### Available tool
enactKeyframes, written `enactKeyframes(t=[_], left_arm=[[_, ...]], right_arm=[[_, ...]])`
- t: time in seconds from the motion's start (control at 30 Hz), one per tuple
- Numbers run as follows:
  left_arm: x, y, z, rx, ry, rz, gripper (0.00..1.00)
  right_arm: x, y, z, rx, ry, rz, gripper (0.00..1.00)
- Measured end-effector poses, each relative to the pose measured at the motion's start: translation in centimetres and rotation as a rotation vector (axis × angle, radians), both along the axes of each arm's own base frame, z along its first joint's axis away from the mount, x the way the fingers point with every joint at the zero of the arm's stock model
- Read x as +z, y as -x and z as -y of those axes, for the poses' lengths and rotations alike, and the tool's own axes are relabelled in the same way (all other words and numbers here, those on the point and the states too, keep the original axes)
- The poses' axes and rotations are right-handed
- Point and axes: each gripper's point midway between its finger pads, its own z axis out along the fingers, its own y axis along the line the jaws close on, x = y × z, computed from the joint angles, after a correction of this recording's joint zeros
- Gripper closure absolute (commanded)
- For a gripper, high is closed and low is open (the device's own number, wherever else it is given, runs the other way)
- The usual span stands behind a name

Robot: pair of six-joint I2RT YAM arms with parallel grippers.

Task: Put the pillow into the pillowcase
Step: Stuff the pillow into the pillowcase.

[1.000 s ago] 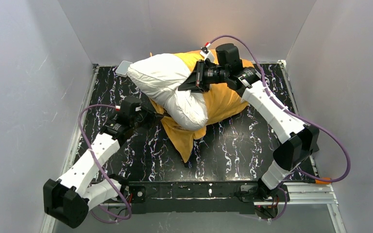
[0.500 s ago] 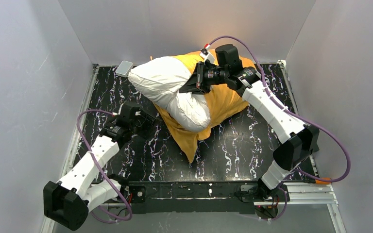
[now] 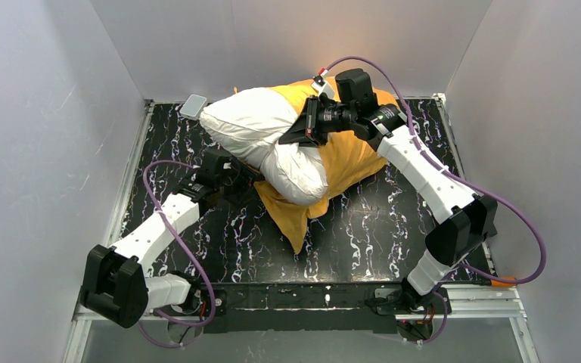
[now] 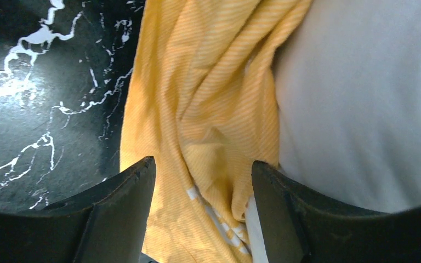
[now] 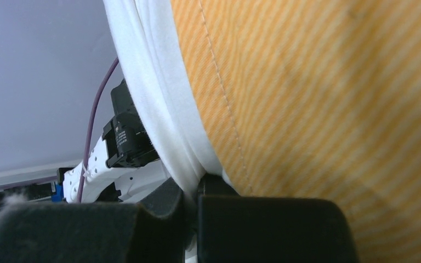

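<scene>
Since a second ago the left arm has swung toward the middle of the counter [image 3: 363,227], and its left tool [image 3: 243,179], closed then, now stands open at the lower left edge of the bundle. In the left wrist view the left tool [image 4: 203,167] has its two black fingers spread. Rumpled orange-yellow cloth of the pillowcase [image 4: 208,98] lies between them and just beyond, unclamped, with the white pillow [image 4: 362,104] filling the right of the frame.

From above, the pillow [image 3: 253,125] lies at the upper centre of the counter, its right part inside the pillowcase [image 3: 348,159], whose orange side is outward. One pillowcase corner trails toward the lower centre.

The right tool [image 3: 291,132] sits on top where white meets orange. Its wrist view shows the right tool [image 5: 197,189] closed, pinching a fold of the pillow [image 5: 159,109], with the pillowcase [image 5: 318,109] pressed just beside it.
</scene>
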Motion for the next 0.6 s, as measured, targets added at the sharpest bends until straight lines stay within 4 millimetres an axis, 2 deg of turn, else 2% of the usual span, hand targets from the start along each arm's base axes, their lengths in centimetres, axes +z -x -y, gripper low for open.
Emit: enactKeyframes(t=[0.37, 0.5, 0.6], left_arm=[[2.7, 0.3, 1.5, -0.010, 0.049, 0.092, 0.34], [2.4, -0.1, 2.4, -0.014, 0.063, 0.091, 0.34], [0.7, -0.5, 3.3, -0.026, 0.056, 0.053, 0.35]], right_arm=[[0.3, -0.2, 0.0, -0.006, -0.011, 0.000, 0.99], [0.5, -0.4, 0.0, -0.011, -0.019, 0.000, 0.99], [0.5, -0.5, 0.0, -0.016, -0.019, -0.001, 0.99]])
